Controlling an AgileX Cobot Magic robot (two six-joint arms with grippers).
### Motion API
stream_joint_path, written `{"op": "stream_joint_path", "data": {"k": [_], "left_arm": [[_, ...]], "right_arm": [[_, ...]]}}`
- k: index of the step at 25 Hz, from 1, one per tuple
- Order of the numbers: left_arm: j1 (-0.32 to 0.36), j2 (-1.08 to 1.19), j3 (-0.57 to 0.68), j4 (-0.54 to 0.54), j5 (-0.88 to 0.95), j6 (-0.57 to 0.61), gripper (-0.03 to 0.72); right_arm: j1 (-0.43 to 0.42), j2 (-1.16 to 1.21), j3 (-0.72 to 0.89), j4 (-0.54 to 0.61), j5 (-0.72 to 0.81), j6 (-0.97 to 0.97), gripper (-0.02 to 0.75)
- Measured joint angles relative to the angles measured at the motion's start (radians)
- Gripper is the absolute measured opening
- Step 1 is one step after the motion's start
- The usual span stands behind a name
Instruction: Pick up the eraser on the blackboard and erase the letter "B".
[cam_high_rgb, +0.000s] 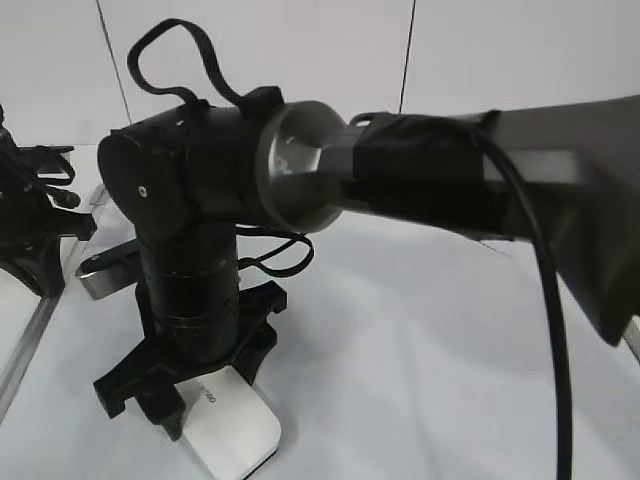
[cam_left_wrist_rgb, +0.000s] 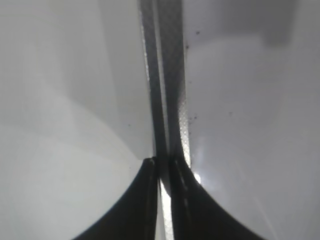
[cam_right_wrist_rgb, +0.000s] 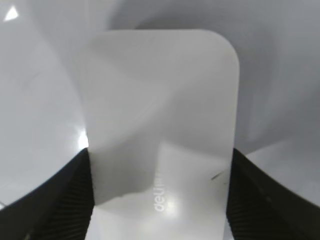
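The white eraser (cam_high_rgb: 235, 425) lies flat on the white blackboard (cam_high_rgb: 420, 340), at the front left of the exterior view. My right gripper (cam_high_rgb: 190, 400) points straight down and is shut on the eraser's sides. In the right wrist view the eraser (cam_right_wrist_rgb: 160, 100), with small grey lettering, fills the space between both fingers of the gripper (cam_right_wrist_rgb: 160, 200). My left gripper (cam_high_rgb: 40, 275) is at the far left. In its wrist view it (cam_left_wrist_rgb: 164, 170) is shut and empty, just above the board's grey frame (cam_left_wrist_rgb: 165, 75). The letter "B" is out of view.
My right arm (cam_high_rgb: 480, 170) crosses the whole exterior view and hides much of the board. A silver-and-black clip (cam_high_rgb: 105, 268) sits behind the right gripper. The board's left frame edge (cam_high_rgb: 30, 330) runs along the left. A white wall stands behind.
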Motion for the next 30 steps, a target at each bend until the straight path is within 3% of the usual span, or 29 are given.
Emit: {"op": "stream_joint_path", "data": {"k": [8,21,30], "left_arm": [[0.0,0.002,0.0,-0.002,0.0,0.0,0.029],[0.0,0.002,0.0,-0.002,0.0,0.0,0.029],[0.0,0.002,0.0,-0.001,0.0,0.0,0.029]], "right_arm": [[-0.056,0.002,0.0,0.042,0.0,-0.002,0.54],[-0.392,0.002,-0.006,-0.171,-0.018,0.029,0.54],[-0.376,0.0,-0.006,-0.167,-0.021,0.014,0.54]]}}
